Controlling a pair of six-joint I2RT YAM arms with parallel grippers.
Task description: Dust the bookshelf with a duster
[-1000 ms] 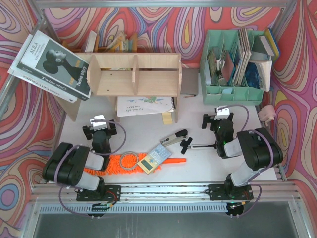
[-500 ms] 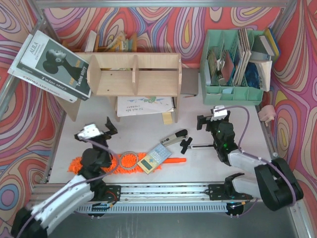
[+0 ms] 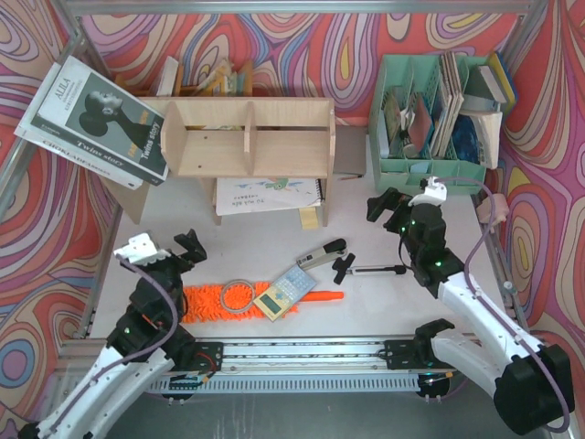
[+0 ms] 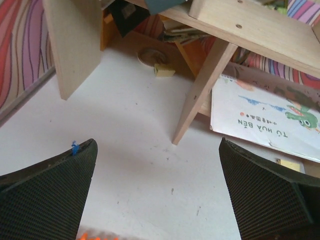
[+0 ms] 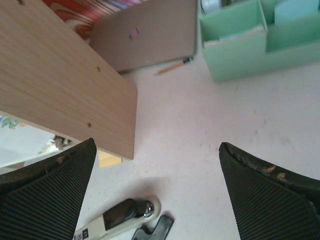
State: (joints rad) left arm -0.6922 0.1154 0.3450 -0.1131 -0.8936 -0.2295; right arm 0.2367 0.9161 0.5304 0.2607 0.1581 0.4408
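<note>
The bookshelf (image 3: 247, 137) stands at the back left, a pale plywood unit; its leg (image 4: 200, 95) and side panel (image 5: 65, 85) show in the wrist views. The orange fluffy duster (image 3: 212, 300) lies flat near the front, with its thin handle (image 3: 326, 295) pointing right. A calculator (image 3: 283, 292) and a ring (image 3: 236, 294) lie on it. My left gripper (image 3: 178, 253) hovers open just behind the duster's left end, empty (image 4: 156, 145); only an orange fringe (image 4: 92, 236) shows at that view's bottom. My right gripper (image 3: 390, 213) is open and empty (image 5: 156, 146), right of the shelf.
A stapler (image 3: 322, 255) and a black clip with a rod (image 3: 344, 267) lie mid-table. A mint-green file organizer (image 3: 430, 119) stands at the back right. Books lean at the shelf's left (image 3: 96, 119), and a children's book (image 4: 265, 120) lies under the shelf. A pencil (image 5: 172, 66) lies by the organizer.
Both arms have unfolded from their tucked pose. The left gripper swung left and toward the front; the right wrist turned rightward. Both stayed open; the duster has not moved.
</note>
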